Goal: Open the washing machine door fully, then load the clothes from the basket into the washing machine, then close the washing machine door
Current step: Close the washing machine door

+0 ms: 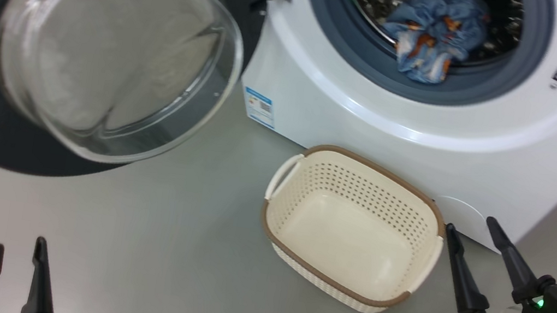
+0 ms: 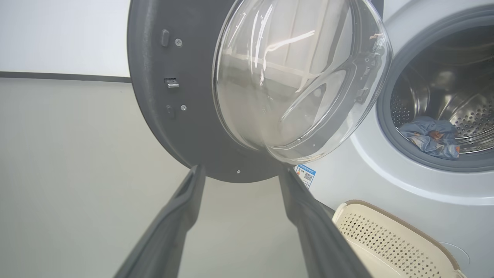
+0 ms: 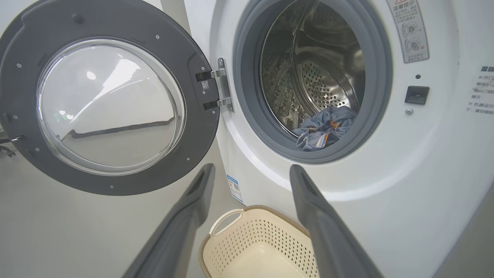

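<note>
The left gripper (image 1: pixel 19 245) hangs low at the near left, fingers a little apart and holding nothing. The right gripper (image 1: pixel 471 225) has its fingers just as far apart, also bare, just beside the right end of the basket (image 1: pixel 351 189). The basket stands on the floor (image 1: pixel 132 245) against the foot of the machine (image 1: pixel 372 121), with nothing in it. The clothes (image 1: pixel 432 36) lie crumpled at the front of the drum (image 3: pixel 328 77), seemingly resting on the grey gasket (image 3: pixel 251 116). The door (image 1: pixel 107 48) stands swung wide to the robot's left on its hinge (image 3: pixel 222 88), bulging glass toward the robot. With loading apparently done, the door is the thing to handle. It looks stiff and fairly heavy and will only swing about the hinge. The glass is smooth and likely slippery, so a push belongs on the dark rim at the edge far from the hinge, near the latch (image 2: pixel 171 83). The clothes look soft, light and limp, and any fold over the gasket might catch, so nudging it inward first seems wise. Counted: two grippers, one door, one machine, one basket, one heap of clothes; the number of garments in it cannot be told.
</note>
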### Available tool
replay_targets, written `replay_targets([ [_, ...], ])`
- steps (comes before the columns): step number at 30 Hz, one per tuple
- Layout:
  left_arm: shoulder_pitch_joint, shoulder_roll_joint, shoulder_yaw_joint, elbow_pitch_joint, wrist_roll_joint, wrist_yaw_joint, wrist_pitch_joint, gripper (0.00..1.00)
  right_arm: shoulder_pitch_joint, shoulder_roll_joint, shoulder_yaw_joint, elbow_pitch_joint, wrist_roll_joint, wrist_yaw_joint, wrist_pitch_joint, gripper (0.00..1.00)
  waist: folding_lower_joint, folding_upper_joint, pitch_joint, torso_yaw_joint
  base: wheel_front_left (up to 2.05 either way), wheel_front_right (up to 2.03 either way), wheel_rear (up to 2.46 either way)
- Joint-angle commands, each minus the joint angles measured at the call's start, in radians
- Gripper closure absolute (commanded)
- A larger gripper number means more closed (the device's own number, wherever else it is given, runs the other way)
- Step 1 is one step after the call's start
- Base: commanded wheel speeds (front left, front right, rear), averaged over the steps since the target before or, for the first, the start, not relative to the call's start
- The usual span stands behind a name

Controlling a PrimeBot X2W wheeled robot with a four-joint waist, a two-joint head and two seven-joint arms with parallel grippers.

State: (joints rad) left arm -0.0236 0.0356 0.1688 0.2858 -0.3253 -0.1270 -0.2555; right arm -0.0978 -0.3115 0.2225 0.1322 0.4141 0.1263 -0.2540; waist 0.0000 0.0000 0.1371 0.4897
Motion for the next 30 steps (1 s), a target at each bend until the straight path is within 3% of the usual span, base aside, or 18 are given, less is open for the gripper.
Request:
replay_targets([
  [1,0.011,0.015,0.042,-0.035,-0.012,-0.002,-0.006,0.0,-0.015,-0.015,0.031,-0.019,0.001,0.004,-0.008,0.0,0.0,0.0,-0.008,0.046,0.0,0.0,0.0],
  [18,0.037,0.015,0.054,-0.09,-0.087,0.018,-0.006,0.0,-0.061,-0.021,0.088,-0.002,0.013,0.004,-0.008,0.0,0.0,0.0,0.013,0.055,0.0,0.0,0.0],
  [19,0.029,0.015,0.058,-0.095,-0.099,0.015,-0.006,0.26,-0.06,-0.021,0.087,-0.003,0.013,0.004,-0.008,0.0,0.0,0.0,0.015,0.056,0.0,0.0,0.0],
  [20,0.02,0.015,0.061,-0.1,-0.107,0.012,-0.006,0.73,-0.059,-0.021,0.086,-0.003,0.014,0.004,-0.008,0.0,0.0,0.0,0.017,0.056,0.0,0.0,0.0],
  [21,0.009,0.015,0.064,-0.107,-0.111,0.009,-0.006,1.0,-0.057,-0.021,0.084,-0.004,0.014,0.004,-0.008,0.0,0.0,0.0,0.02,0.056,0.0,0.0,0.0],
  [26,-0.072,0.039,0.091,-0.146,-0.121,-0.002,-0.006,1.0,-0.044,-0.019,0.07,-0.01,0.013,0.004,-0.008,0.0,0.0,0.0,0.034,0.055,0.0,0.0,0.0],
  [30,-0.158,0.133,0.078,-0.168,-0.231,-0.003,-0.006,1.0,-0.031,-0.016,0.053,-0.018,0.009,0.004,-0.008,0.0,0.0,0.0,0.048,0.052,0.0,0.0,0.0],
])
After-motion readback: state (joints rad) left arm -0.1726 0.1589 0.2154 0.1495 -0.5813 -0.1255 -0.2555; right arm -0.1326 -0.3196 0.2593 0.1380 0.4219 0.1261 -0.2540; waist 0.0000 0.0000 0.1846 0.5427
